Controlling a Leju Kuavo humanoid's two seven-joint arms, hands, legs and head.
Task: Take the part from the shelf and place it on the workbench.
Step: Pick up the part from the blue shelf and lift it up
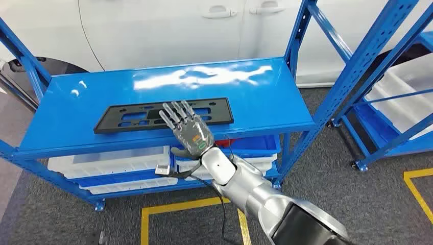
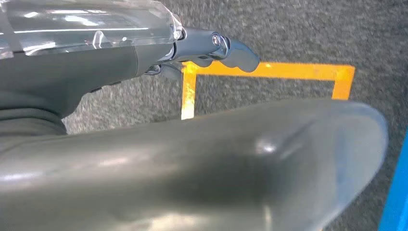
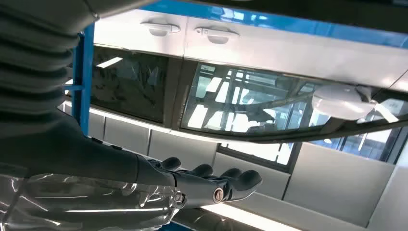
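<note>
Over the near edge of the top shelf (image 1: 76,102), the right hand (image 1: 187,128) is seen from the head view with its fingers (image 1: 176,112) stretched out flat and apart, and nothing is held in it. The fingertips are laid over the black part (image 1: 127,118), towards its far edge; whether they actually touch it cannot be told from this angle. The silver right arm (image 1: 245,189) is brought in from below at the right.

The part, a long flat black plate with cut-outs, is laid along the blue shelf top, close to its front edge and roughly centred. Under it, white and blue bins (image 1: 110,163) are stacked on the lower level. A white car body (image 1: 168,30) is seen behind the shelf, and a second blue rack (image 1: 393,87) with pale bins is set to the right. Yellow floor tape (image 1: 168,206) is marked on the grey carpet in front.

From the left wrist view, the left hand (image 2: 211,50) is hung above grey carpet and orange tape (image 2: 269,71), with its fingers seemingly curled in and nothing gripped.
</note>
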